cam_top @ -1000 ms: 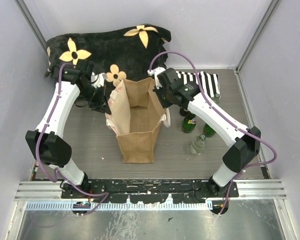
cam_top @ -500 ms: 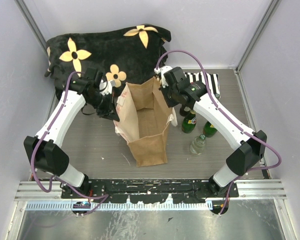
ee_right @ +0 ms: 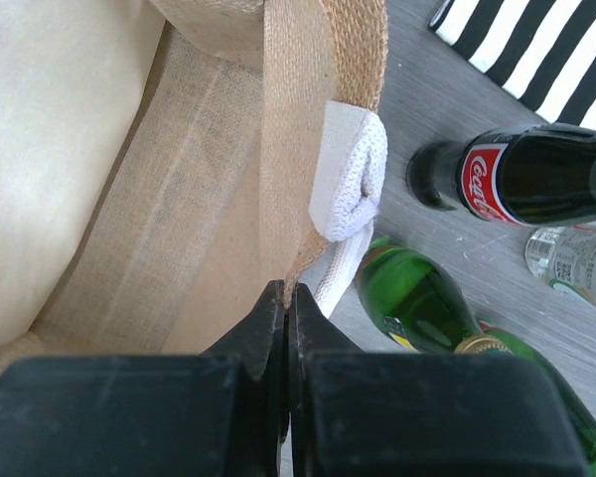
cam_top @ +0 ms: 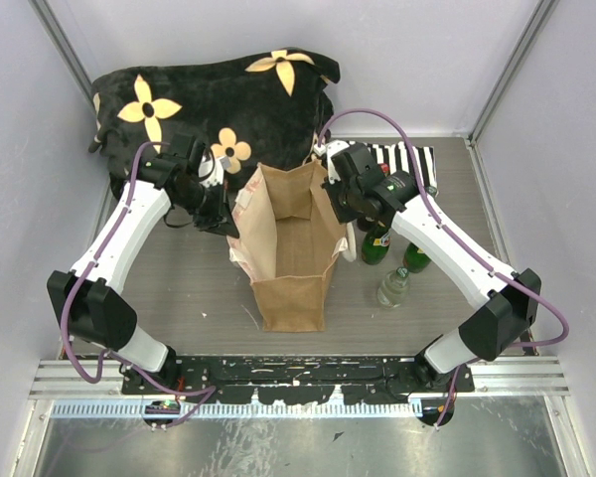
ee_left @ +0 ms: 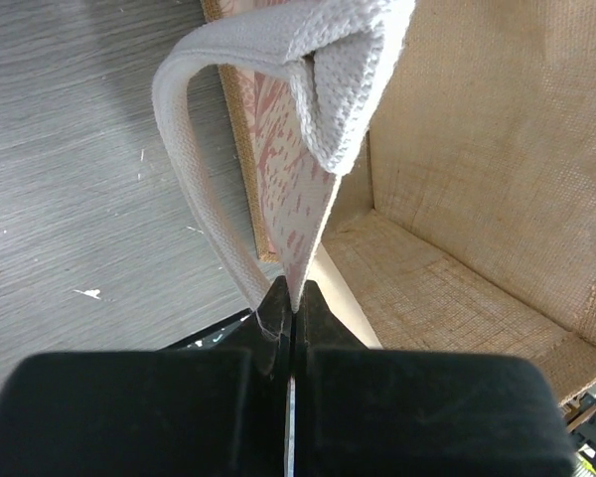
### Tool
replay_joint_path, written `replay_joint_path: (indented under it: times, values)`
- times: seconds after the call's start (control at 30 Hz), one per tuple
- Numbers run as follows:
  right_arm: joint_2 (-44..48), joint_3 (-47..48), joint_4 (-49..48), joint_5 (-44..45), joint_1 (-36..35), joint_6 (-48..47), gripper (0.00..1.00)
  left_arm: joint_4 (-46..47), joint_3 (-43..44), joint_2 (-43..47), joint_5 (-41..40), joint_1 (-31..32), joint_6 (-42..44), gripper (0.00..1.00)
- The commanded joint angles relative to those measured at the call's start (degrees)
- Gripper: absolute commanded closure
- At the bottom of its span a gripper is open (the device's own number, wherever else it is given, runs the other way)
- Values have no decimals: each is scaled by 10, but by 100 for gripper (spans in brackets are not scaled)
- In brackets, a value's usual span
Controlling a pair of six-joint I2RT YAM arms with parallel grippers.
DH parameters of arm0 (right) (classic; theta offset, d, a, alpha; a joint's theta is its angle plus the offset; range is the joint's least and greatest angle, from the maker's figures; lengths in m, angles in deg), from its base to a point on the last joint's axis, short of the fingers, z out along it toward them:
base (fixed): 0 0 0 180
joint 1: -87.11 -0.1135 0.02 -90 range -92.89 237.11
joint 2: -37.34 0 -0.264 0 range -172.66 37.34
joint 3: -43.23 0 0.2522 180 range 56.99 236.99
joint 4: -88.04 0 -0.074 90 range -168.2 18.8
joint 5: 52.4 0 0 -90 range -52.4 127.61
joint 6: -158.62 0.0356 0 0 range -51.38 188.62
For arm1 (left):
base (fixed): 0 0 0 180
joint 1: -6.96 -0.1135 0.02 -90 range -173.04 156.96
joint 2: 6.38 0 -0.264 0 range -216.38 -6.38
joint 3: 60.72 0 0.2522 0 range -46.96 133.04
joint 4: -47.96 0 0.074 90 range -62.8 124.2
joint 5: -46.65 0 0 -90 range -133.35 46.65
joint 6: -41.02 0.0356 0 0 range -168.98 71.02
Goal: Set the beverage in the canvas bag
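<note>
Both side walls of the bag (cam_top: 288,253) are being pinched at the rim. The left gripper (ee_left: 290,298) is clamping the left wall, just beside a cream handle (ee_left: 194,149). The bag is standing upright and open mid-table (cam_top: 179,283), in front of a flowered blanket (cam_top: 209,99). The right gripper (ee_right: 286,293) is clamping the right wall. Five bottles (cam_top: 376,244) are sitting just right of the bag.

White-shelled left arm (cam_top: 127,231) and right arm (cam_top: 434,236), black at joints and wrists, a purple cable (cam_top: 372,112) looped along each, matte black blocky fingers (ee_left: 271,310), bases on a black plate (cam_top: 298,372) at the table's near edge.
</note>
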Motion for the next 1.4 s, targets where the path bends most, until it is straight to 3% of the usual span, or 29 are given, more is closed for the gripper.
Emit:
replay_joint_path:
  times: [0.0, 0.1, 0.13, 0.2, 0.3, 0.43, 0.67, 0.87, 1.03, 1.37]
  values:
    - [34, -13, 9, -6, 2, 15, 99, 26, -10, 19, 3, 6, -2, 100]
    - [37, -22, -2, -2, 3, 18, 99, 36, -13, 18, 4, 10, -7, 98]
    - [38, -22, -7, -2, 2, 21, 98, 38, -13, 16, 6, 10, -8, 91]
    - [39, -21, -20, -1, 2, 26, 86, 44, -9, 10, 14, 11, -10, 67]
    - [46, -19, -44, 1, 2, 31, 62, 35, 12, -4, 24, 11, -7, 43]
    - [68, -18, -86, 7, 2, 30, 33, 32, 39, -15, 32, 12, 5, 30]
    - [105, -19, -147, 65, 12, 21, 1, 93, 60, 3, 2, 10, 40, 14]
    - [71, 21, -131, 68, 112, 67, 0, 136, 69, -17, 34, -51, 29, 1]
    - [30, 34, -131, 52, 190, 67, 0, 186, 87, -37, 33, -88, 10, 2]
    - [19, -35, -192, 6, 201, 72, 5, 218, 75, -21, -8, -88, 38, 2]
